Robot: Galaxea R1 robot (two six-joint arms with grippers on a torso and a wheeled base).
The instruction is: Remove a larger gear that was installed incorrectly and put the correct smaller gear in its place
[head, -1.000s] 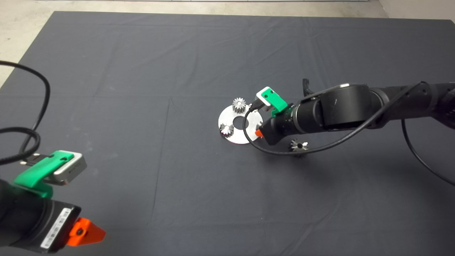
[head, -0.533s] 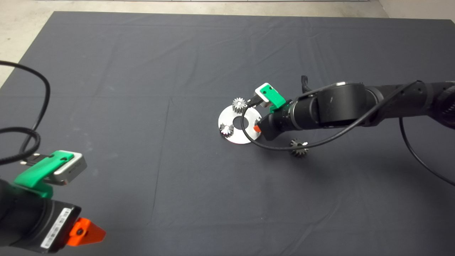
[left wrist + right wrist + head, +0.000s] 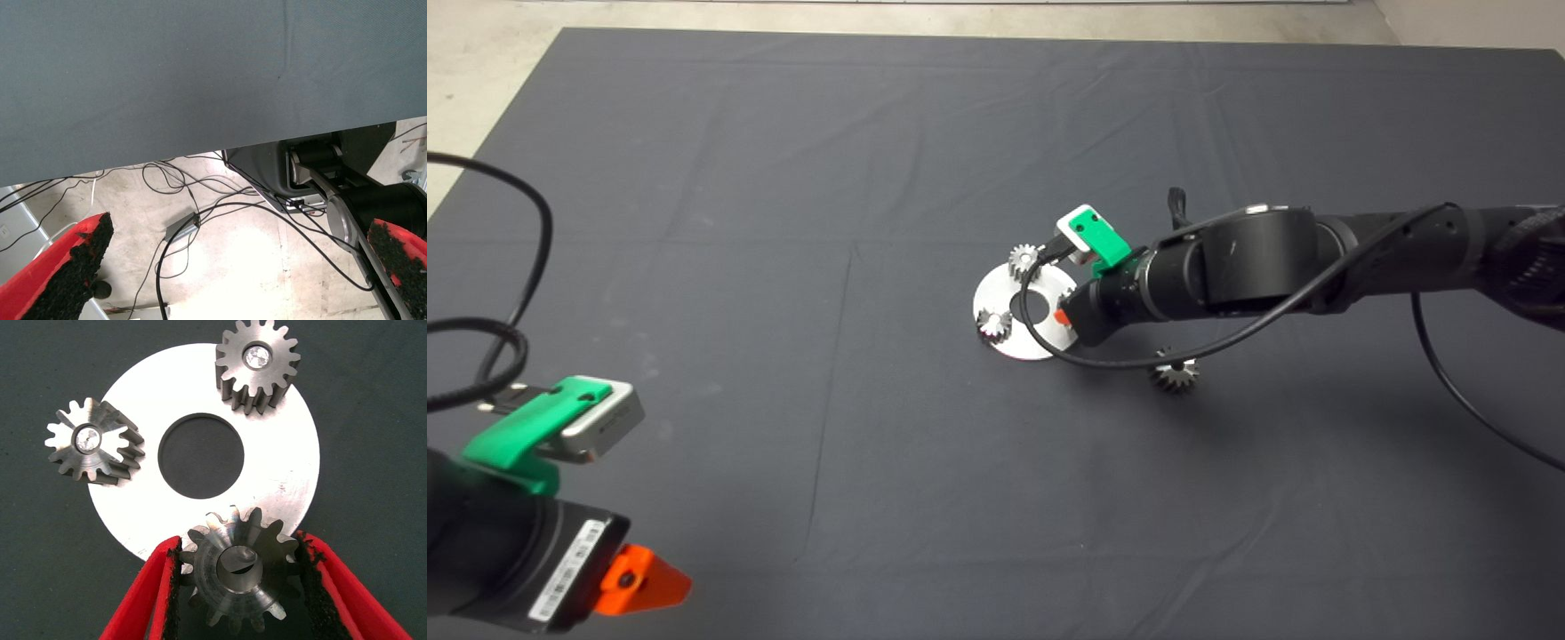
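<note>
My right gripper is shut on the smaller gear, its pads against the teeth on both sides. The gear hangs over the rim of a silver ring plate. From above, the right gripper sits at the plate's right edge and the arm hides the held gear. Two other small gears stand on shiny pins on the plate. The larger gear lies on the mat to the right of the plate, below the right arm. My left gripper is parked at the lower left, open.
A black cable loops from the right wrist across the plate's edge. The left wrist view shows the mat's edge and floor cables beyond it.
The right arm has slid left, bringing the held gear from the plate's right edge further over the plate. The left arm has not moved.
</note>
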